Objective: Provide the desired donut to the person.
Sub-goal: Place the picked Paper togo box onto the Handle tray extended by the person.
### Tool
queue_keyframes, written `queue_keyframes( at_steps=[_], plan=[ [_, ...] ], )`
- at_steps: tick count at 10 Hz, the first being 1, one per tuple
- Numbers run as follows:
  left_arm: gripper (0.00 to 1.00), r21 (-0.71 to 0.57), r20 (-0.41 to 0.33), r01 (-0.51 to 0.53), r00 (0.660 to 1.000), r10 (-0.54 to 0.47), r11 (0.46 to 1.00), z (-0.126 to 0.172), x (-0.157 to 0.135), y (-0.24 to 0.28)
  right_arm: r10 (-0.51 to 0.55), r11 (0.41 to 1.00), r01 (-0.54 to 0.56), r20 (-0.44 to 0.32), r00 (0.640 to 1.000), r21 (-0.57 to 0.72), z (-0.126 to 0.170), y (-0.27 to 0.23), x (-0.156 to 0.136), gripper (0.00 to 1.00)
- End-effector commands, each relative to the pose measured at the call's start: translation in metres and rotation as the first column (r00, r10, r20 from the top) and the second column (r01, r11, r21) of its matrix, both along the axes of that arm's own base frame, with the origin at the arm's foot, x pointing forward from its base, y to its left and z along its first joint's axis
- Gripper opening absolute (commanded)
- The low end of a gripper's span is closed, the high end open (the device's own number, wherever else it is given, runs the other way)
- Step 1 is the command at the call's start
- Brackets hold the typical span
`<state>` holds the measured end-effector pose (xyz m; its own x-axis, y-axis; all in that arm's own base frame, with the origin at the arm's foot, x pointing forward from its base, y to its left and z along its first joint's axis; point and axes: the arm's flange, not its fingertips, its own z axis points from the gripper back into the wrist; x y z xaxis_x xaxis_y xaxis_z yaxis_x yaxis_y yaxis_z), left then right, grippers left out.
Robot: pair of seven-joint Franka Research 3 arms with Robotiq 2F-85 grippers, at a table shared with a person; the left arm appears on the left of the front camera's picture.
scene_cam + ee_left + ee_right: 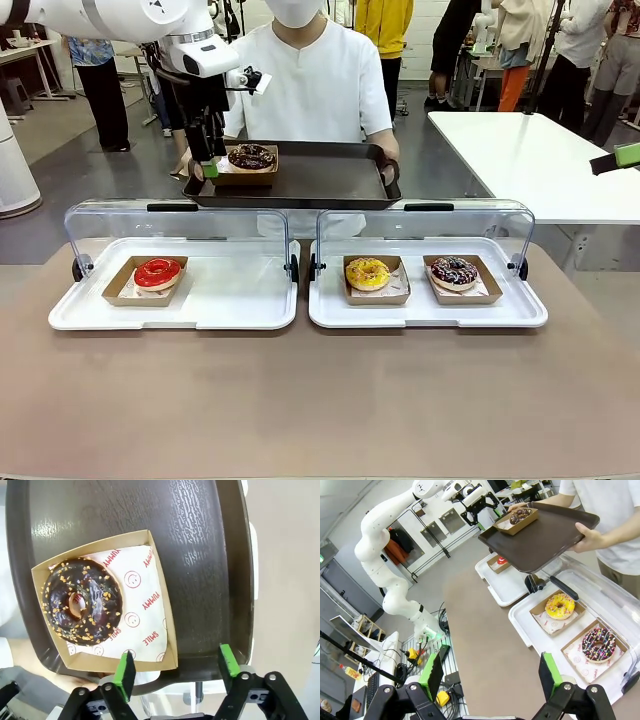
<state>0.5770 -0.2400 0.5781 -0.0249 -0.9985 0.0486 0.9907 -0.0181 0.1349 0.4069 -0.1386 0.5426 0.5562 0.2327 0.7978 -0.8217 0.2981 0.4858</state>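
Note:
The person in a white T-shirt stands at the far side, holding a dark tray in both hands. On its left end sits a chocolate donut with nut crumbs, in an open cardboard box lined with printed paper. My left gripper hangs open just left of that box. In the left wrist view the donut lies beyond the left gripper, whose green pads straddle the tray rim beside the box's corner and hold nothing. The right gripper is open and empty, raised at the right side of the table.
Two white display trays with raised clear lids stand on the brown table. The left tray holds a red donut. The right tray holds a yellow donut and a sprinkled chocolate donut. A white table stands at the right.

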Motion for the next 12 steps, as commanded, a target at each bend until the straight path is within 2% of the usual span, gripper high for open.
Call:
queue_keyframes(
  at_steps=[1, 3, 4, 5, 6, 7, 8, 9, 11, 12],
  plan=[
    [1.00, -0.014, -0.029, -0.005, 1.000, 0.005, 1.000, 0.006, 0.006, 0.000, 0.004, 1.000, -0.004, 0.002, 1.000, 0.003, 0.000, 0.001, 0.000, 1.00],
    [1.00, -0.027, -0.056, 0.012, 0.998, -0.014, 1.000, 0.013, -0.006, 0.003, 0.004, 1.000, -0.004, 0.002, 1.000, 0.003, 0.000, 0.001, 0.000, 1.00],
    [1.00, -0.031, -0.097, 0.037, 0.994, -0.040, 0.999, 0.026, -0.022, 0.007, 0.004, 1.000, -0.004, 0.002, 1.000, 0.003, 0.000, 0.001, 0.000, 1.00],
    [1.00, -0.008, -0.081, 0.073, 0.994, -0.073, 0.997, 0.042, -0.049, 0.017, 0.004, 1.000, -0.004, 0.002, 1.000, 0.003, 0.000, 0.001, 0.000, 1.00],
    [1.00, -0.004, -0.049, 0.096, 0.994, -0.096, 0.995, 0.060, -0.089, 0.033, 0.004, 1.000, -0.004, 0.002, 1.000, 0.003, 0.000, 0.001, 0.000, 1.00],
    [1.00, -0.035, -0.018, 0.104, 0.994, -0.104, 0.994, 0.073, -0.119, 0.051, 0.004, 1.000, -0.004, 0.002, 1.000, 0.003, 0.000, 0.001, 0.000, 1.00],
    [1.00, -0.041, 0.006, 0.114, 0.993, -0.114, 0.993, 0.079, -0.140, 0.070, 0.004, 1.000, -0.004, 0.002, 1.000, 0.003, 0.000, 0.001, 0.000, 1.00],
    [1.00, -0.064, -0.012, 0.107, 0.994, -0.108, 0.992, 0.078, -0.151, 0.086, 0.004, 1.000, -0.004, 0.002, 1.000, 0.003, 0.000, 0.001, 0.000, 1.00],
    [1.00, -0.072, -0.004, 0.095, 0.995, -0.095, 0.993, 0.065, -0.176, 0.105, 0.004, 1.000, -0.004, 0.002, 1.000, 0.003, 0.000, 0.001, 0.000, 1.00],
    [1.00, -0.065, -0.009, 0.101, 0.995, -0.102, 0.993, 0.063, -0.177, 0.107, 0.004, 1.000, -0.004, 0.002, 1.000, 0.003, 0.000, 0.001, 0.000, 1.00]
  ],
)
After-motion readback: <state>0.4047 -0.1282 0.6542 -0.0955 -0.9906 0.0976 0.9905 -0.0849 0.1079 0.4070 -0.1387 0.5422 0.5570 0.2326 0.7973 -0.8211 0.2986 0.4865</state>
